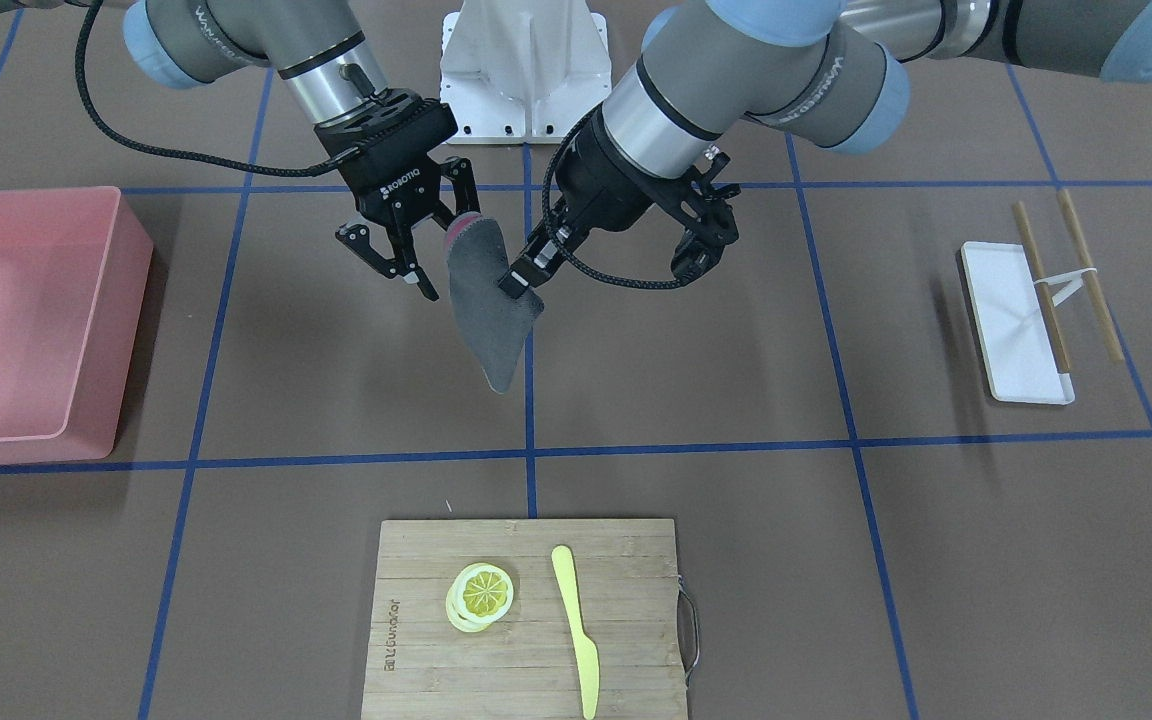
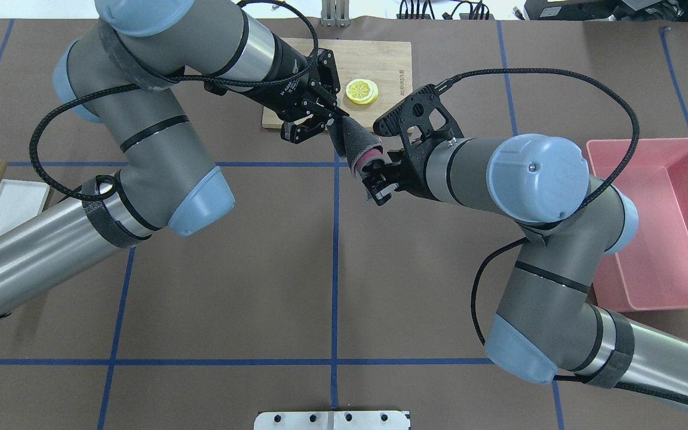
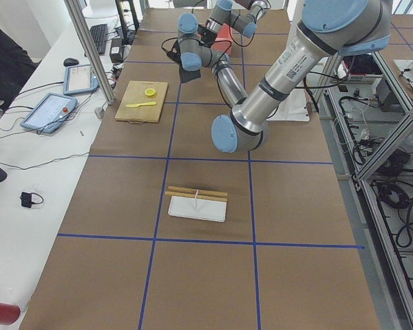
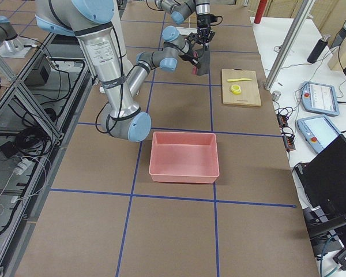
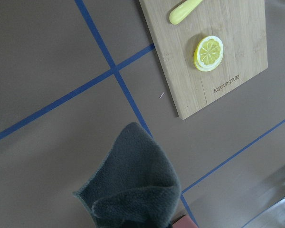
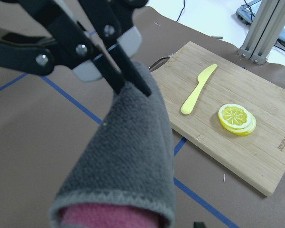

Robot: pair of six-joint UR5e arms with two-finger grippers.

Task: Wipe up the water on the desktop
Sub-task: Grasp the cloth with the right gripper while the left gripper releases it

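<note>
The pink plastic bin, rectangular with rounded corners and smooth walls, stands on the desktop. This matte brown surface, gridded with thin blue tape, lies under everything. A flat white tray carries one of two slim wooden sticks along its edge. The other stick lies just beside the tray, and a white band joins the pair. The bamboo cutting board bears stacked yellow lemon slices and a smooth yellow knife, set apart from each other.

Above the desktop's middle hangs a cloth, nubby grey outside and pink within, folded into a tapering shape. The left gripper is clamped on the grey part of it. The right gripper straddles the pink end with its jaws spread.
</note>
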